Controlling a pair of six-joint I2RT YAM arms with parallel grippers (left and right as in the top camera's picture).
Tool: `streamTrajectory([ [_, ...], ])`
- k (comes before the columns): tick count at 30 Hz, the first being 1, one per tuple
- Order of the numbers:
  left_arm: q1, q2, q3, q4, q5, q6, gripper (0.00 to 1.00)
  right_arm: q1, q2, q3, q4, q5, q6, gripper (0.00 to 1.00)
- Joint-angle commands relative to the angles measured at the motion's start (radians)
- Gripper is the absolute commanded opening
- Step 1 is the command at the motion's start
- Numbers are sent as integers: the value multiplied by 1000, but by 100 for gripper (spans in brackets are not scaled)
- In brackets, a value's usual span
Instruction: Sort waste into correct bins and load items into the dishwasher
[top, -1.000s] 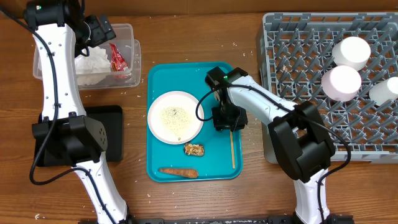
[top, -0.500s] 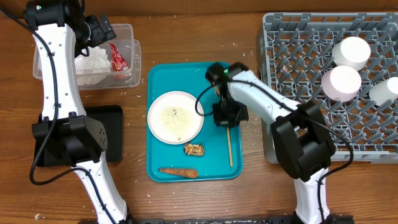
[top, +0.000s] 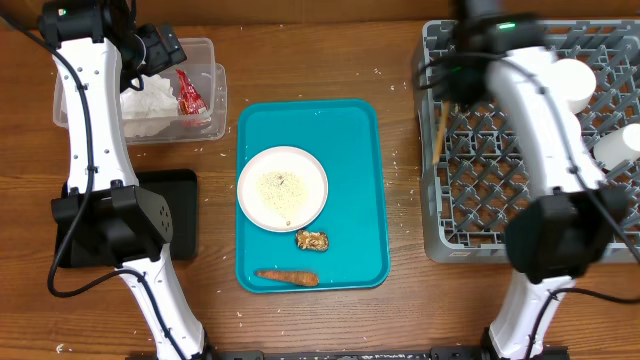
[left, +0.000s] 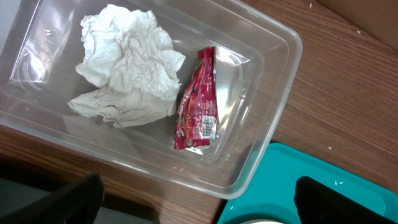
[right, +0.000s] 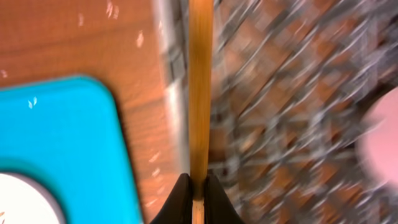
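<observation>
Thin wooden stick (top: 441, 125) pinched in right gripper (right: 198, 185), jaws shut on it near mid-shaft, part of shaft running out ahead in wrist view. Sits upper right of overhead frame, hanging over left edge of rack (top: 500, 210), not yet set down. Wrist view blurred, so exact spot over pegs unclear.

Handling, by look: light, stiff, no give, prob. smooth enough to swivel in a two-pad pinch. Narrow too, so could drop through lattice gaps or snag on pegs. Better taken near mid-shaft w/ pads square across. End grip leaves a long lever, likely to swing.

Left gripper (left: 198, 186) wide open, nothing in it, above tub (top: 205, 50) at upper left. Napkin (left: 124, 68) and wrapper (left: 198, 102) inside.

Vs 1 s back: stick gone from right side of teal tray (top: 360, 200). Right arm up from tray's right side to rack. Plate (top: 283, 187), chunk (top: 312, 240), carrot (top: 287, 277) unmoved on tray. Left arm same.
</observation>
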Motion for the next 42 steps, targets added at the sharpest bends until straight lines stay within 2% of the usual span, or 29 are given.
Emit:
streamTrajectory([
  [1,-7,10,-4,3,0,-6,100,-76,-29,6,40,-131,-219,4],
  [6,-7,10,-4,3,0,-6,100,-152,-16,3,97,-267,-246,4],
  [13,-6,10,-4,3,0,-6,100,-136,32,3,130,-269,-245,5],
  [22,-9,10,-4,3,0,-6,100,-129,89,3,143,-270,-241,17],
  [25,-9,10,-4,3,0,-6,100,-126,92,3,134,-270,-241,33],
  [26,-8,10,-4,3,0,-6,100,-125,92,3,129,-270,-238,35],
  [34,-7,10,-4,3,0,-6,100,-97,85,5,58,-340,-184,36],
  [38,-9,10,-4,3,0,-6,100,-27,82,5,-5,-393,-181,36],
  [40,-9,10,-4,3,0,-6,100,43,82,5,-41,-412,-181,41],
  [41,-9,10,-4,3,0,-6,100,63,82,5,-48,-411,-181,46],
  [42,-9,10,-4,3,0,-6,100,94,82,5,-53,-411,-180,55],
])
